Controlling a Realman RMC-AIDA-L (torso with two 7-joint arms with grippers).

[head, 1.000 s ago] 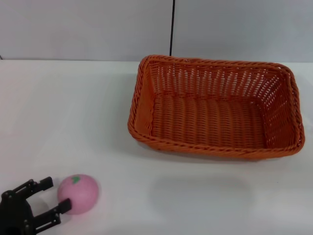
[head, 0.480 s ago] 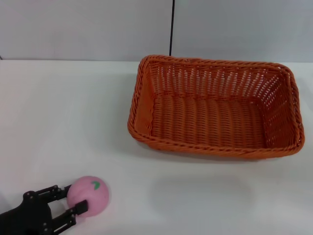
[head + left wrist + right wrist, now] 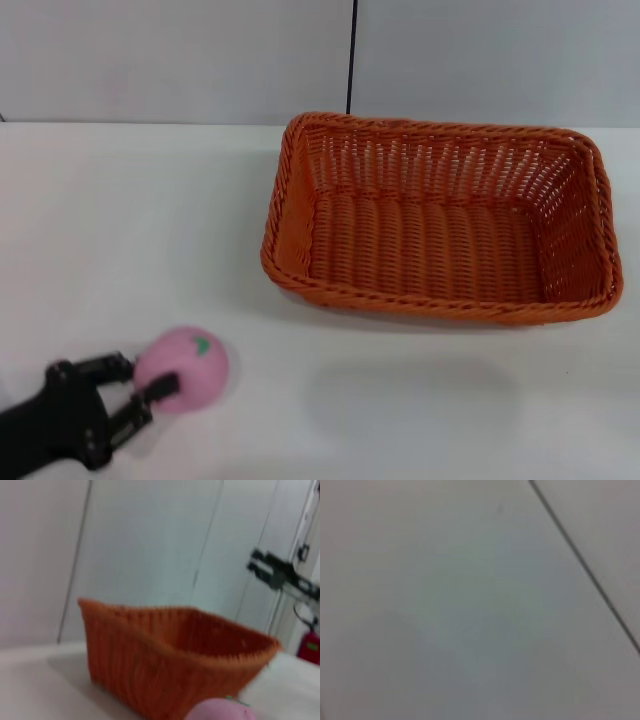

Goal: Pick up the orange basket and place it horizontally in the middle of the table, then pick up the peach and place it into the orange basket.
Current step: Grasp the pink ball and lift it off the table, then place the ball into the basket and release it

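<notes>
The pink peach (image 3: 188, 366) is at the near left of the white table (image 3: 120, 220), held between the black fingers of my left gripper (image 3: 148, 378), which is shut on it. The orange basket (image 3: 430, 300) stands empty, long side across, at the middle right of the table, well apart from the peach. From the left wrist, the basket (image 3: 165, 665) fills the middle and the top of the peach (image 3: 220, 711) shows at the picture's lower edge. My right gripper shows at the upper right of that view, beyond the basket.
A grey wall with a dark vertical seam (image 3: 352, 55) runs behind the table. The right wrist view holds only a plain pale surface with a dark line (image 3: 580, 560). Bare tabletop lies between the peach and the basket.
My left gripper has closed on the peach and carried it a little to the right and towards the basket. The basket has not moved.
</notes>
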